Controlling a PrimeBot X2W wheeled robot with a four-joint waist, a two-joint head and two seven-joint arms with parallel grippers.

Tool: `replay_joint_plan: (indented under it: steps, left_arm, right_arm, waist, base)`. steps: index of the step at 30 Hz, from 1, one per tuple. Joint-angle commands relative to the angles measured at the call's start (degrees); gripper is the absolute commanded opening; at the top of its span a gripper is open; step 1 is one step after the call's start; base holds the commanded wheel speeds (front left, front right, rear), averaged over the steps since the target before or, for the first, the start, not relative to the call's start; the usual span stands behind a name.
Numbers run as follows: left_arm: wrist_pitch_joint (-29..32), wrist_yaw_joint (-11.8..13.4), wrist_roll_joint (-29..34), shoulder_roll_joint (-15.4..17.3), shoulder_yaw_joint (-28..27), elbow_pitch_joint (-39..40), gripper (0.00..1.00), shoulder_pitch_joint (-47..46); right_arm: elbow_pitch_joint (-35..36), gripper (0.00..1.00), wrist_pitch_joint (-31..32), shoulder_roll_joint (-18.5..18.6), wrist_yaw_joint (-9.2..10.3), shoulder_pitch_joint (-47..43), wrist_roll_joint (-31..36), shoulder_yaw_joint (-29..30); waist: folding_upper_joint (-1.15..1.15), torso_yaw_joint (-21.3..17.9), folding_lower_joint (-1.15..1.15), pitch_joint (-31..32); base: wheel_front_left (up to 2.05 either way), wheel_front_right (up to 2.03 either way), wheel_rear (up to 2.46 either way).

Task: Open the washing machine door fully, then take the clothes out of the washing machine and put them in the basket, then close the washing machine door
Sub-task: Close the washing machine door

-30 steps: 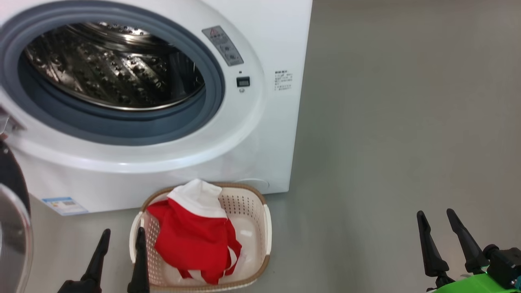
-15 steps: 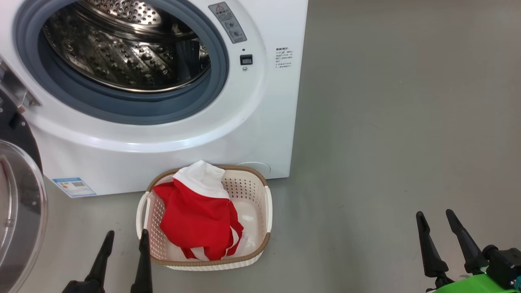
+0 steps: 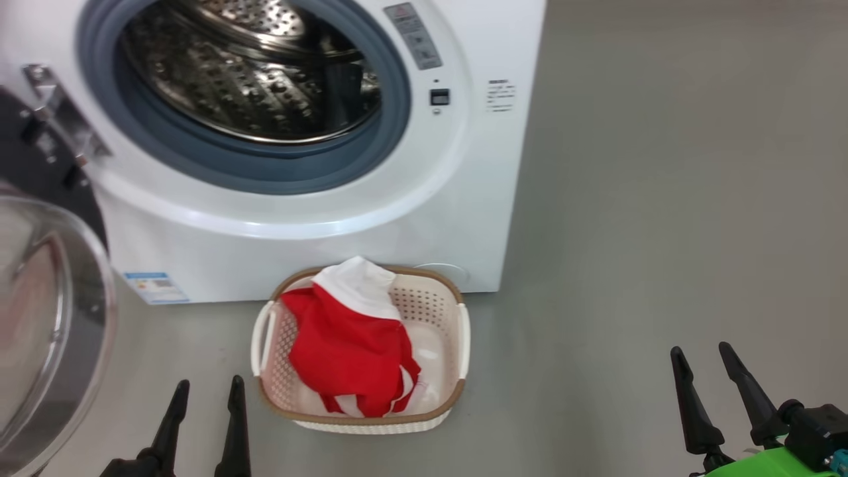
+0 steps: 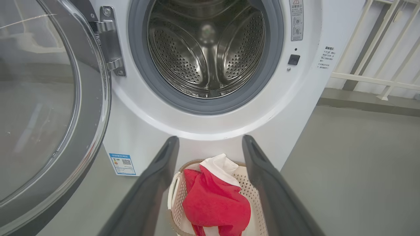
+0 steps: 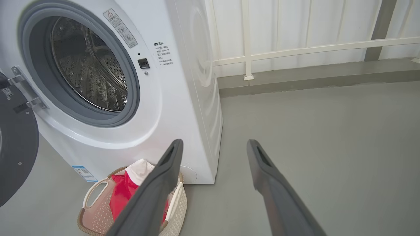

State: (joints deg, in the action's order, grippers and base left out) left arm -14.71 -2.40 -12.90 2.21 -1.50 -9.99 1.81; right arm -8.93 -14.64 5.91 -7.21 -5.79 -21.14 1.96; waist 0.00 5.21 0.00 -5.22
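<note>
1. The grey floor (image 3: 662, 199) runs from the robot to a white railing (image 5: 311, 49) at the back of the right wrist view.
2. The washing machine (image 3: 331, 218) stands on the floor at the upper left of the head view. Its round mouth is uncovered, with the grey-blue gasket (image 3: 265, 169) ringing the perforated steel drum (image 3: 258, 73).
3. The washing machine door (image 3: 46, 318) is swung out to the machine's left on its metal hinge (image 3: 59, 112). Its clear bulging window and black rim stand at the left edge of the head view, well clear of the mouth.
4. The basket (image 3: 460, 344) sits on the floor just in front of the machine's base, below the right half of the mouth. Whether it touches the machine cannot be told.
5. The clothes (image 3: 344, 351), red with a white part at the top, lie bunched inside the basket. They fill its left side and rise over the far rim.
6. The left pincer (image 3: 209, 383) hangs low just left of the basket, its fingers spread wide and empty. In the left wrist view they frame the basket.
7. The right pincer (image 3: 699, 348) hangs over bare floor well to the right of the basket, likewise spread wide and holding nothing.
8. A blue-edged sticker (image 3: 156, 287) marks the machine's lower left front, and a grey warning label (image 3: 414, 33) sits right of the mouth.
</note>
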Motion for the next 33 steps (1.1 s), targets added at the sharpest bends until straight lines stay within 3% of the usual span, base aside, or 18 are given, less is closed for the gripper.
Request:
replay_joint_plan:
  steps: [1, 19, 28, 33]
  left_arm:
    - [-0.3, 0.4, -0.5, 0.7, -1.5, 1.0, 1.0, -1.1]
    - [-0.3, 5.2, -5.5, 0.7, 2.5, 0.9, 1.0, 2.5]
    - [-0.3, 9.8, -9.9, 0.7, 2.0, 4.7, 1.0, 5.0]
    - [-0.3, 10.8, -11.2, 0.7, 2.2, 6.2, 1.0, 6.1]
  right_arm:
    - [1.3, 1.0, -0.4, 1.3, -0.28, 0.5, 0.4, -1.6]
    - [1.2, 1.0, -0.4, 5.2, -0.28, 1.6, -0.2, -6.7]
    - [-1.0, 1.0, -0.4, 7.8, -0.28, 6.4, -1.4, -14.5]
    - [-2.0, 1.0, -0.4, 8.1, -0.28, 8.5, -2.4, -17.1]
  waist:
    - [0.0, 2.5, 0.0, 0.1]
    - [0.0, 22.6, 0.0, 0.6]
    - [0.0, 24.3, 0.0, -0.8]
    - [0.0, 24.5, 0.0, -1.0]
  base:
    - [0.0, 0.0, 0.0]
    - [0.0, 0.0, 0.0]
    - [0.0, 0.0, 0.0]
    - [0.0, 0.0, 0.0]
